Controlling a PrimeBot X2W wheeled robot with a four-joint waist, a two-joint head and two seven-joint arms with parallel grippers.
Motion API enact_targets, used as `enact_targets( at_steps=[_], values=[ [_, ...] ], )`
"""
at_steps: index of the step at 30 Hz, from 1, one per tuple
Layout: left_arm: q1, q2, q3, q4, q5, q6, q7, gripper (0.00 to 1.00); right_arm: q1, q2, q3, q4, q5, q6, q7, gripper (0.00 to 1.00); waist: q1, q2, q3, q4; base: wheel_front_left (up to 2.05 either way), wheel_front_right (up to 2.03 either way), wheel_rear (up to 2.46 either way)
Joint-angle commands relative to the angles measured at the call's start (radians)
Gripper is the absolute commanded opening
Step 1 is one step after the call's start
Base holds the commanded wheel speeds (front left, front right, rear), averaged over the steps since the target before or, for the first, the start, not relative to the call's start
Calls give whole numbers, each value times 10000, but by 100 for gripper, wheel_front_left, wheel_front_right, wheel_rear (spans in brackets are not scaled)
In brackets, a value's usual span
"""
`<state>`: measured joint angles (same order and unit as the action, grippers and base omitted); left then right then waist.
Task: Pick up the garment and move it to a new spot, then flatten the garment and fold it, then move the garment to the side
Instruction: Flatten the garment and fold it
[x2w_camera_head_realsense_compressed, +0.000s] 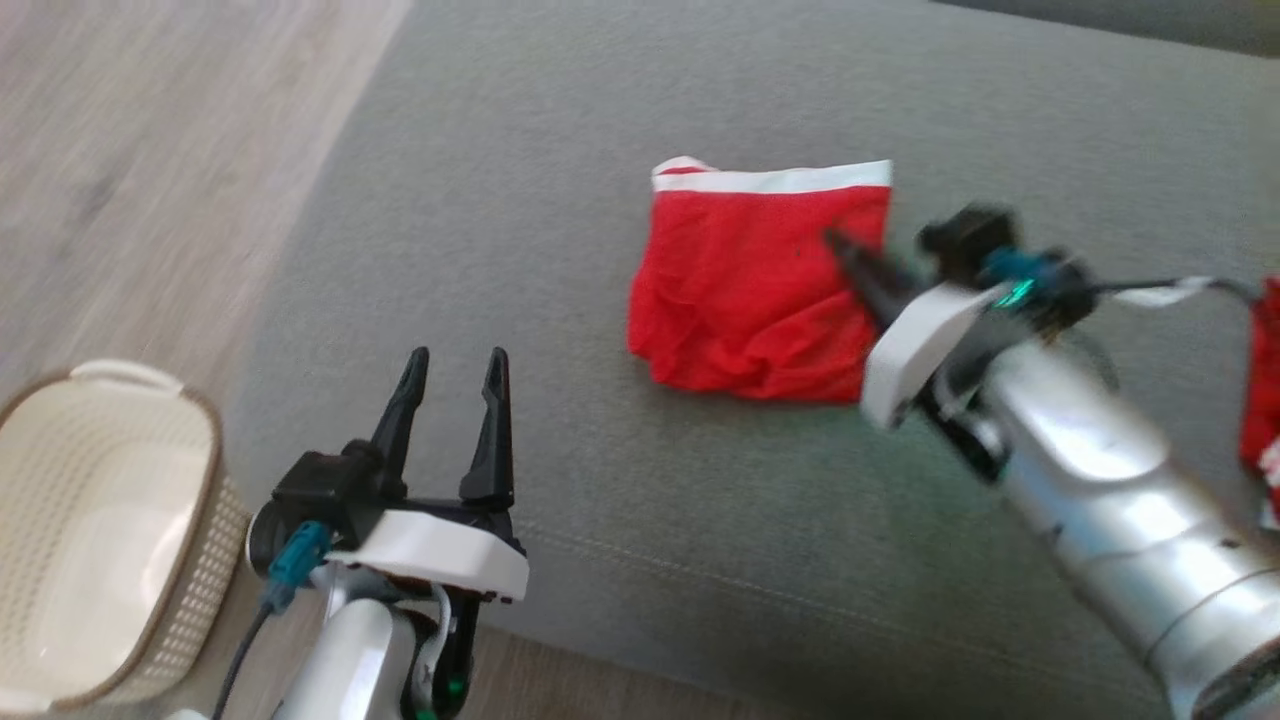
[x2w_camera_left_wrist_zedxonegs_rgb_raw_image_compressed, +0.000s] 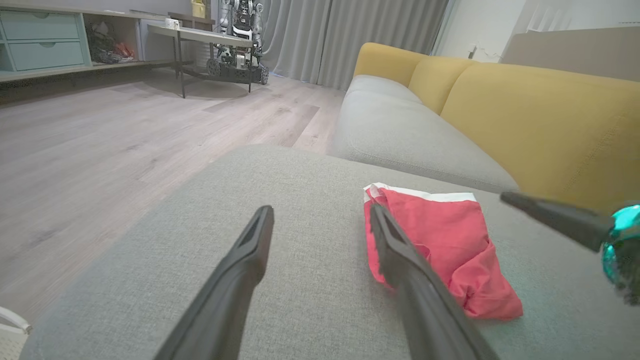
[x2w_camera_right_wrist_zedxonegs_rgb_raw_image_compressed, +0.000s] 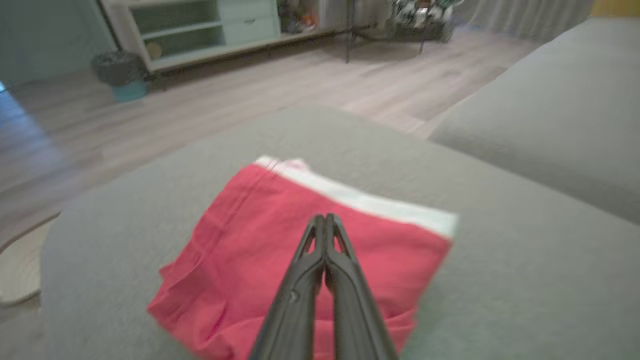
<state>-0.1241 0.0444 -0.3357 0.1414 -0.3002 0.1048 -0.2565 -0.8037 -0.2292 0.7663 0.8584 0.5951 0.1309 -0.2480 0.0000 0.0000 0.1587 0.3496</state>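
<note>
Folded red shorts (x2w_camera_head_realsense_compressed: 755, 290) with white waistband (x2w_camera_head_realsense_compressed: 775, 180) lie mid grey cushion (x2w_camera_head_realsense_compressed: 560, 110). Right gripper (x2w_camera_head_realsense_compressed: 838, 242): fingers pressed together, empty, tips over the shorts. Left gripper (x2w_camera_head_realsense_compressed: 458, 356): spread wide, empty, above cushion's near edge

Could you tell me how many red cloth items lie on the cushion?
2: the folded garment mid-cushion, and a red cloth cut off at the head view's right edge; more may be hidden.

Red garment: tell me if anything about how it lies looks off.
The red garment lies folded on the grey cushion, but not neatly: its near edge is bunched and wrinkled, and the white waistband pokes out at the top left corner.
</note>
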Motion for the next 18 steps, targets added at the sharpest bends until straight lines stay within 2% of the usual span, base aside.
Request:
enact_targets(
  at_steps=[1,5,10,14,18],
  values=[
    [-145,58,396,-352,95,-36,-53,100,102,-7,-398,-462,-322,-2,-131,0,0,0,-203,-327,0,0,0],
    [-92,58,579,-406,195,-86,-53,100,1215,0,-2648,-1574,-1850,-2,-134,0,0,0,-376,-840,0,0,0],
    [-102,58,676,-520,261,-157,-53,100,3005,656,-5101,-3205,-3701,-2,-135,0,0,0,-446,-1403,0,0,0],
    [-87,58,729,-572,319,-216,-53,100,4216,1247,-6260,-4455,-4835,-2,-136,0,0,0,-437,-1757,0,0,0],
    [-55,58,806,-623,322,-220,-53,100,5077,1601,-6861,-5549,-5520,-2,-136,0,0,0,-382,-2037,0,0,0]
  ],
)
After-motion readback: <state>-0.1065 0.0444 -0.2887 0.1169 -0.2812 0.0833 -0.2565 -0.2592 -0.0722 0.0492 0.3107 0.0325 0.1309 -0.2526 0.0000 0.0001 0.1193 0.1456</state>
